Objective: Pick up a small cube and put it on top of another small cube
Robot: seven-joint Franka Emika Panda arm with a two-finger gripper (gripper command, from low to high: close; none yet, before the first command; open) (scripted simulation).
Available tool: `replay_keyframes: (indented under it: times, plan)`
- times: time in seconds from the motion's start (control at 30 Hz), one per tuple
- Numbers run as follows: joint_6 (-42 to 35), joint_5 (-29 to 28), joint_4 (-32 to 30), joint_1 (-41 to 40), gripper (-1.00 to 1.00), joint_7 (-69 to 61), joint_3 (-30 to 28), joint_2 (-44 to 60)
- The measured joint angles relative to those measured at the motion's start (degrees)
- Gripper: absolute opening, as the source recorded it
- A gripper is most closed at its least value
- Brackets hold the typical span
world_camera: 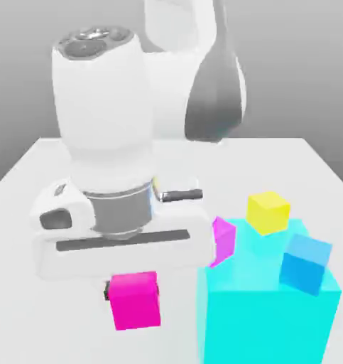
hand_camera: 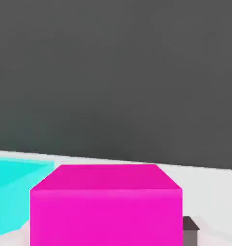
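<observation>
White table (world_camera: 32, 163) carries it all. The big cyan block (world_camera: 270, 313) stands on it at the near edge; at that block's left side, a purplish-magenta cube (world_camera: 224, 238) rests on top of it, half hidden. Whether the hot-pink cube (world_camera: 135, 300) beside the block touches the table is unclear.
</observation>
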Motion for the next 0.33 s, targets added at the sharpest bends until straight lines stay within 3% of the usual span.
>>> replay_keyframes:
  times: [0.1,0.2,0.23,0.33]
  plan:
    - [-7.33,-2.25,3.44,8.14,-1.00,-5.83,3.88,-4.16]
    - [-5.10,-3.58,1.95,15.63,-1.00,-8.59,3.10,-3.55]
    - [-3.93,-3.65,1.21,14.37,1.00,-8.82,1.97,-3.13]
    - [-3.93,-3.65,1.21,12.67,1.00,-8.82,1.97,-3.12]
